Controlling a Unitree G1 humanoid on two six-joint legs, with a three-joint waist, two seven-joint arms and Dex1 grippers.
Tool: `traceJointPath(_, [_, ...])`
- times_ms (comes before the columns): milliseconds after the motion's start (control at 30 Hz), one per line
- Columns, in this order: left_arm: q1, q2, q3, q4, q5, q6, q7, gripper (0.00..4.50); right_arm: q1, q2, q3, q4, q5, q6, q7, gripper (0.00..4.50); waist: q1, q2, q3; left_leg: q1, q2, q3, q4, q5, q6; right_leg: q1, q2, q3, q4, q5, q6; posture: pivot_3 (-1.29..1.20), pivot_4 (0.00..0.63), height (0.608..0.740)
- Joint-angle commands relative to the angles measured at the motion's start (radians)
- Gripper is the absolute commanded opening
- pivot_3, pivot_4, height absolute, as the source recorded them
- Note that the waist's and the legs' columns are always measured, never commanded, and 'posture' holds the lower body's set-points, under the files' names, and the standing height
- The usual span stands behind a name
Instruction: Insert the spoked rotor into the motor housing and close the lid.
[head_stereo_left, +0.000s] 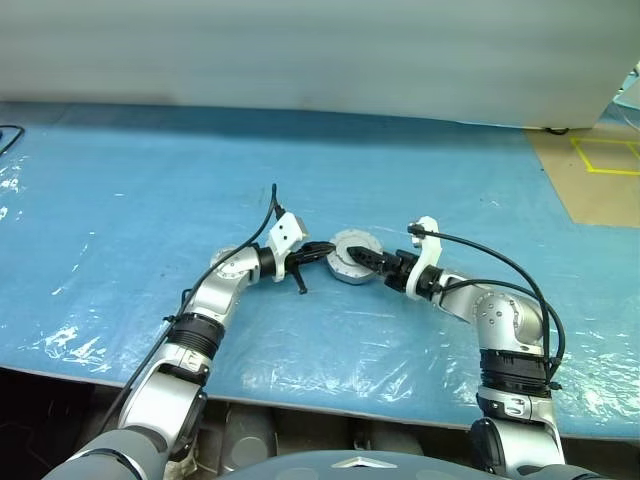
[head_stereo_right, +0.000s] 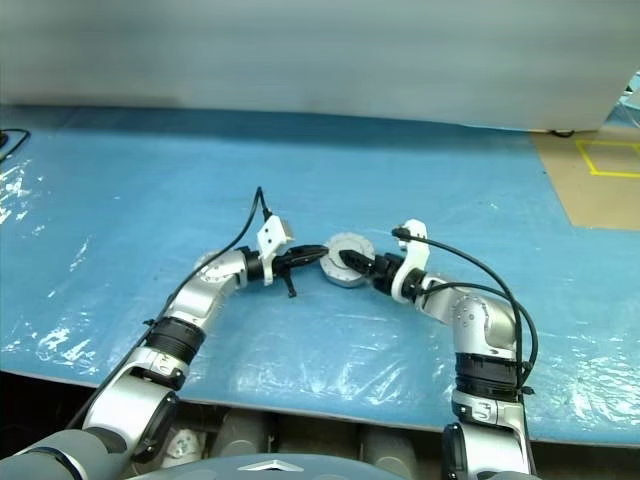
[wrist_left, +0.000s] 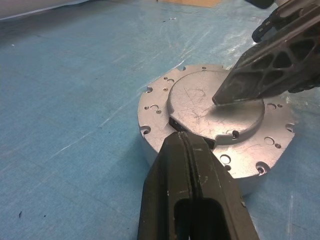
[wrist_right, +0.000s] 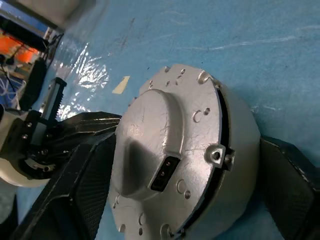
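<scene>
The motor housing (wrist_right: 241, 142) is held up above the blue mat (head_stereo_left: 150, 200) at the table's middle. The lid (wrist_left: 195, 105) lies on it, plain grey face up, with a thin dark seam between them in the right wrist view. The spoked rotor is hidden. My left gripper (head_stereo_left: 328, 249) is shut, its tips at the assembly's left edge. My right gripper (head_stereo_left: 356, 258) reaches in from the right, rolled and open wide around the assembly. One of its fingers (wrist_left: 270, 65) rests its tip over the lid's raised centre, the other (wrist_right: 292, 190) is under the housing's bottom.
A grey wall (head_stereo_left: 300, 50) runs along the table's far side. A brown board with yellow tape (head_stereo_left: 600, 175) lies at the back right. A black cable (head_stereo_left: 8, 135) shows at the far left. Crinkled clear film covers the mat near the front edge (head_stereo_left: 330, 380).
</scene>
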Motion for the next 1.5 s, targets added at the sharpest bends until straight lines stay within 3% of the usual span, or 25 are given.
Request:
traceJointPath(33, [0.012, -0.003, -0.031, 0.019, 0.021, 0.003, -0.012, 0.0, -0.006, 0.029, -0.056, 0.01, 0.095, 0.092, -0.018, 3.18, 0.0, 0.0, 0.0, 0.0, 0.0, 0.0, 0.0, 0.0, 0.0, 0.0, 0.0, 0.0, 0.0, 0.0, 0.0, 0.0, 0.15, 0.74])
traceJointPath(167, [0.006, -0.004, -0.026, 0.036, 0.022, -0.008, -0.003, 0.0, 0.003, 0.066, -0.119, 0.028, 0.159, 0.163, -0.054, 2.08, -0.002, 0.001, 0.0, 0.001, 0.0, 0.001, -0.002, 0.0, 0.0, -0.001, 0.0, 0.0, 0.0, 0.0, 0.0, 0.0, 0.15, 0.74])
traceJointPath(233, [0.005, -0.006, -0.024, 0.041, 0.022, -0.013, -0.001, 0.0, 0.008, 0.075, -0.132, 0.025, 0.183, 0.19, -0.068, 1.78, -0.002, 0.002, -0.001, 0.002, 0.0, 0.001, -0.003, 0.0, 0.0, 0.0, 0.0, 0.0, 0.0, 0.0, 0.0, 0.0, 0.15, 0.74])
traceJointPath(333, [0.005, -0.008, -0.021, 0.045, 0.023, -0.023, 0.005, 0.0, 0.01, 0.078, -0.144, 0.024, 0.211, 0.213, -0.082, 1.71, -0.002, 0.002, -0.001, 0.002, 0.0, 0.001, -0.003, 0.0, 0.0, 0.0, 0.0, 0.0, 0.0, 0.0, 0.0, 0.0, 0.15, 0.74])
traceJointPath(433, [0.005, -0.01, -0.018, 0.045, 0.023, -0.03, 0.012, 0.0, 0.012, 0.07, -0.141, 0.025, 0.228, 0.228, -0.087, 1.17, -0.007, 0.003, -0.001, 0.003, 0.0, 0.002, -0.003, 0.0, 0.0, 0.0, 0.0, 0.0, 0.0, 0.0, 0.0, 0.0, 0.15, 0.74])
traceJointPath(700, [-0.016, -0.037, 0.05, 0.055, -0.022, -0.034, 0.075, 0.0, 0.043, 0.047, -0.113, 0.013, 0.266, 0.28, -0.074, 1.17, -0.011, 0.003, -0.001, 0.003, 0.0, 0.002, -0.006, 0.0, -0.001, -0.001, 0.0, 0.0, -0.001, 0.0, 0.0, 0.0, 0.15, 0.74])
traceJointPath(1000, [-0.022, -0.078, 0.27, -0.023, -0.29, 0.21, 0.13, 0.0, -0.11, 0.185, -0.374, 0.126, 0.428, 0.106, -0.255, 1.17, -0.013, 0.006, 0.002, -0.003, -0.001, 0.002, -0.01, 0.002, -0.003, -0.011, 0.002, 0.001, 0.001, 0.001, 0.001, 0.0, 0.15, 0.74])
traceJointPath(1133, [0.015, -0.071, 0.316, -0.093, -0.377, 0.34, 0.127, 0.0, -0.147, 0.213, -0.422, 0.144, 0.494, 0.032, -0.326, 1.17, -0.005, 0.007, 0.003, -0.009, -0.001, 0.002, -0.01, 0.002, -0.003, -0.015, 0.001, -0.001, 0.001, 0.001, 0.001, 0.0, 0.15, 0.74])
traceJointPath(1267, [0.072, -0.09, 0.348, -0.194, -0.477, 0.478, 0.149, 0.89, -0.157, 0.239, -0.416, 0.141, 0.535, -0.05, -0.364, 1.17, -0.003, 0.007, 0.003, -0.012, 0.0, 0.001, -0.01, 0.004, 0.0, -0.015, 0.002, -0.004, -0.001, 0.001, 0.001, 0.0, 0.15, 0.74])
traceJointPath(1500, [0.083, -0.169, 0.401, -0.283, -0.636, 0.656, 0.243, 3.24, -0.143, 0.26, -0.365, 0.126, 0.625, -0.082, -0.368, 1.17, -0.005, 0.007, 0.004, -0.013, 0.0, -0.001, -0.008, 0.002, -0.003, -0.015, 0.001, -0.005, 0.001, 0.001, 0.001, 0.0, 0.15, 0.74])
